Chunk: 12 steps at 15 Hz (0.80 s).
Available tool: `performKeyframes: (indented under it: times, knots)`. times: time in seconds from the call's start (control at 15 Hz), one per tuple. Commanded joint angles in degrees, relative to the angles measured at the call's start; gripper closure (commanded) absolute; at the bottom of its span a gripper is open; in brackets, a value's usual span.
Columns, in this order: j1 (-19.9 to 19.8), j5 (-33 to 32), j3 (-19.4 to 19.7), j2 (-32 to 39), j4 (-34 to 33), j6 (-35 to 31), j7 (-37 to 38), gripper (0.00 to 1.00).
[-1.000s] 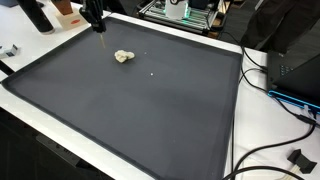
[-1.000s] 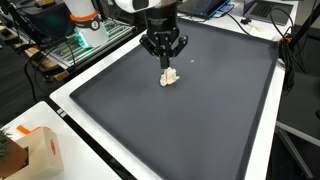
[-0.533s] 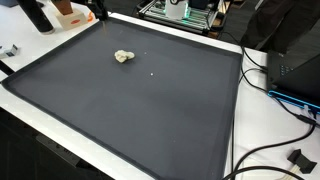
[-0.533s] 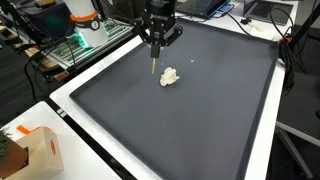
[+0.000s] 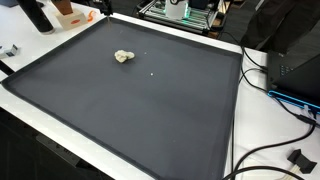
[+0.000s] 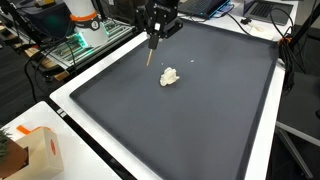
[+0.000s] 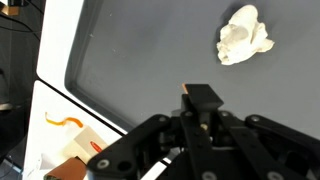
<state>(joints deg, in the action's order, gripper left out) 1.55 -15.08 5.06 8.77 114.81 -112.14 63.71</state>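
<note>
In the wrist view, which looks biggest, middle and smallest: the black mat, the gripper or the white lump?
1. black mat: covers most of the picture.
2. gripper: looks big, but it is closest to the camera.
3. white lump: smallest.

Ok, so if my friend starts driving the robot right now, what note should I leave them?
Gripper: shut on a thin stick, up over the far part of the dark mat.
The stick hangs tip down, and its tip looks clear of the mat.
Pale crumpled lump: lies on the mat close to the stick's tip, apart from it.
Done: the stick is gripped and in the air.
Left: the stick is not yet put down, and nothing holds the lump.
</note>
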Motion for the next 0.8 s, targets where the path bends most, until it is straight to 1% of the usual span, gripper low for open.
performKeyframes:
  times: [0.0, 0.07, 0.13, 0.4, 0.73]
  knots:
    - [-0.4, 0.0, -0.4, 0.0, -0.1, 0.1, 0.0, 0.87]
    - [-0.4, 0.0, -0.4, 0.0, -0.2, 0.2, -0.1, 0.87]
    - [-0.4, 0.0, -0.4, 0.1, -0.2, 0.2, -0.1, 0.97]
    - [0.7, -3.5, -0.2, 2.7, -2.8, 5.2, 7.7, 0.97]
    - [1.9, -7.2, 0.1, 7.7, -7.0, 11.6, 16.8, 0.97]
